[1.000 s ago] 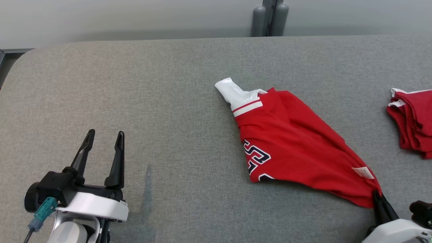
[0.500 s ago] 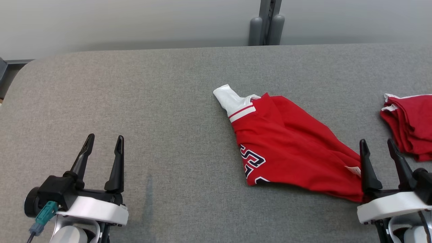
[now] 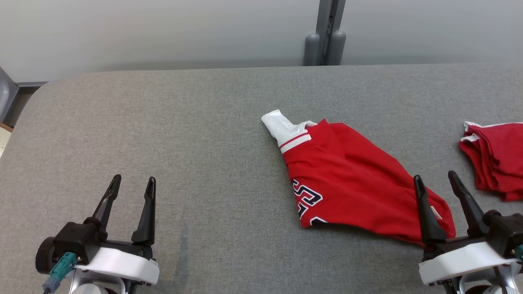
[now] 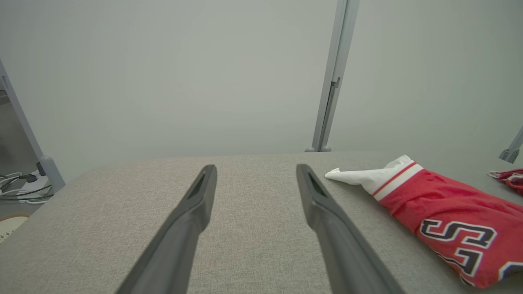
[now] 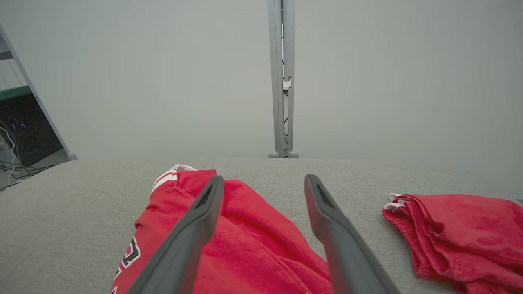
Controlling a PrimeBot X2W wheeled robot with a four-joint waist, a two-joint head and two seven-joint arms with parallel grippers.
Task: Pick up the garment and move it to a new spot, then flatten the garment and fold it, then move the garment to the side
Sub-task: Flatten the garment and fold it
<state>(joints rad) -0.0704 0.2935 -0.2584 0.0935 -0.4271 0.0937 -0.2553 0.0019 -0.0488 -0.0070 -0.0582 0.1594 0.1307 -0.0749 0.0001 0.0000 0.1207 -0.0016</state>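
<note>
The right gripper (image 3: 434,176) has let go of the red jersey (image 3: 351,179). A second ago it pinched the near right corner; now its two dark fingers stand apart with nothing between them. The table edge also sits lower in the head view than before (the camera has tilted, not the cloth).

The jersey lies crumpled on the grey padded table (image 3: 204,134), right of centre. Its white sleeve (image 3: 282,126), banded in red, points to the far left, and its dark-and-white lettering (image 3: 306,196) is on the near left edge. In the head view the right gripper's left finger overlaps the jersey's near right corner; whether it touches the cloth I cannot tell. The other finger is over bare table.

The left gripper (image 3: 135,179) is at the near left, well apart from the jersey, also with its fingers spread and empty.

A second red garment (image 3: 496,159), folded, lies at the right edge of the table, apart from the jersey. A grey metal post (image 3: 325,36) rises behind the far edge.
</note>
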